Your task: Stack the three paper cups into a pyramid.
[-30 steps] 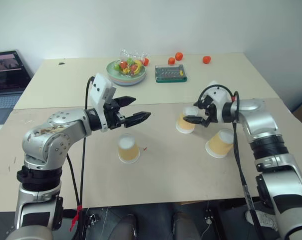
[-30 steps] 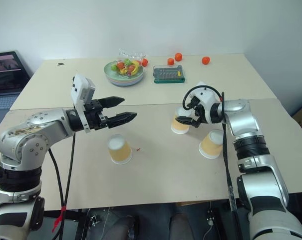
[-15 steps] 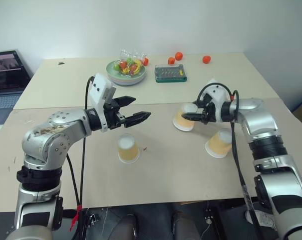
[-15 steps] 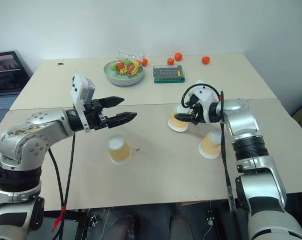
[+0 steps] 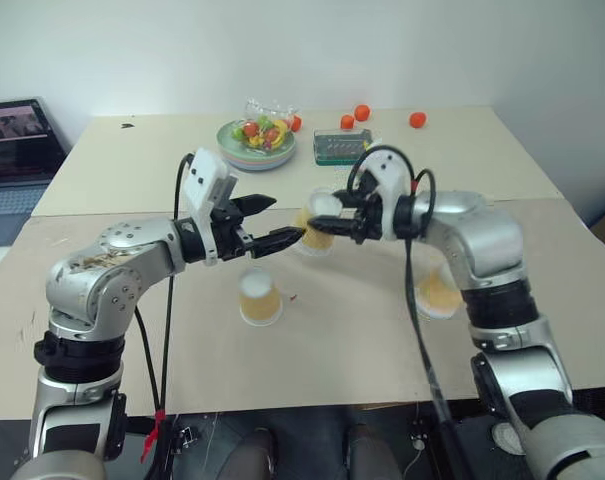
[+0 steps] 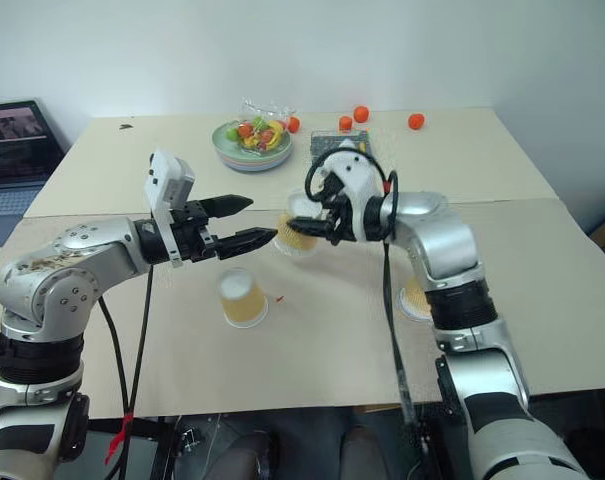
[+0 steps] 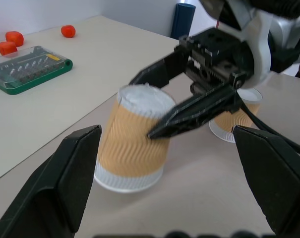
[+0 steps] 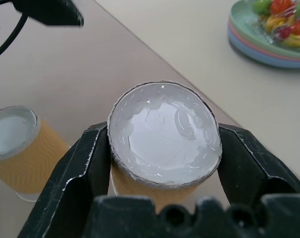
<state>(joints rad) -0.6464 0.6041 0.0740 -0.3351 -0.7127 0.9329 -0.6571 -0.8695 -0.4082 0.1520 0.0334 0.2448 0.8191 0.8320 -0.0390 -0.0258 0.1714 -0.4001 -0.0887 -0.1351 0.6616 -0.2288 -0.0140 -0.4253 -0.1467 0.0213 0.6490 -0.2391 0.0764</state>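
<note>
While the right gripper (image 8: 164, 148) pinches one upside-down cup (image 5: 318, 232) by its upper sides, that cup hangs tilted above the tan table (image 5: 362, 340), right in front of the left gripper (image 5: 272, 224), whose black fingers (image 7: 65, 173) stand spread wide and empty on either side of it. It looks like a hand-over or a carry across (hard to say which from here), but either way this is the gathering step: no pyramid yet, not even a base pair.

Out from there, a second cup (image 5: 259, 297) stands upside down on the table just below the two grippers, near the table's middle. A third cup (image 5: 440, 291) sits well apart on the robot's right, half hidden behind the right forearm.

The next move, as I read it, calls for setting the carried cup down upright on its rim just beside the middle one, sides nearly touching and tops level, so the last cup can bridge them. The tilt needs taking out first, or it lands crooked and tips.

The count: three paper cups, two grippers. On the far table, one plate of fruit (image 5: 256, 146), one green case (image 5: 340, 147), four small orange fruits (image 5: 418, 120), and one laptop (image 5: 17, 150) off at the robot's left.
</note>
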